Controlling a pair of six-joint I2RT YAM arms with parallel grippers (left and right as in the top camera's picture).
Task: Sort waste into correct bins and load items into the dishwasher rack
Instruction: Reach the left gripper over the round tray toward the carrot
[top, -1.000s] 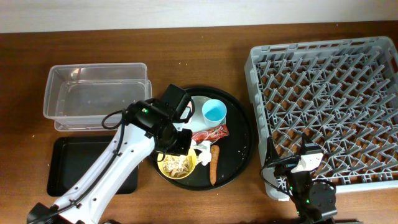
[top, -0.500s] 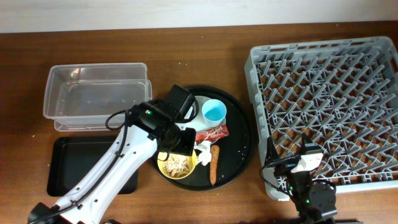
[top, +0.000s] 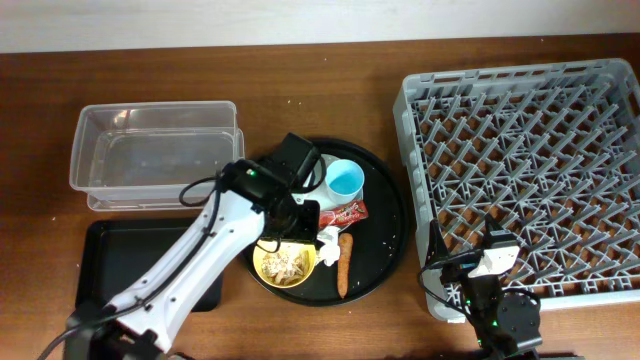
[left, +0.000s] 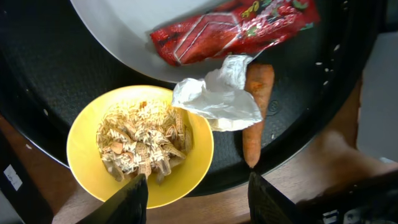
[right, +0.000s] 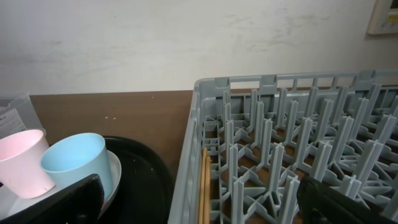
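Note:
My left gripper (left: 199, 202) is open and empty, hovering over the yellow bowl (left: 140, 146) of pale food grains (left: 143, 140), with the crumpled white tissue (left: 217, 99), carrot (left: 256, 118) and red wrapper (left: 233, 28) just beyond. Overhead it (top: 305, 220) is above the round tray beside the bowl (top: 285, 265), wrapper (top: 340, 213), tissue (top: 327, 240), carrot (top: 345, 265), blue cup (top: 345, 181) and plate (top: 322, 170). The pink cup (right: 22, 162) shows beside the blue cup (right: 78, 162). My right gripper (right: 202, 211) is open and empty at the rack's (top: 530, 160) front left corner.
The clear tub (top: 155, 155) stands at the back left, with the shallow black tray (top: 110, 265) in front of it. The large round black tray (top: 385, 230) holds the waste and dishes. Wooden chopsticks (right: 204, 186) lie inside the rack's (right: 249, 87) left wall.
My left arm has shifted a little to the right and back over the round tray, uncovering more of the yellow bowl. The right arm has not moved.

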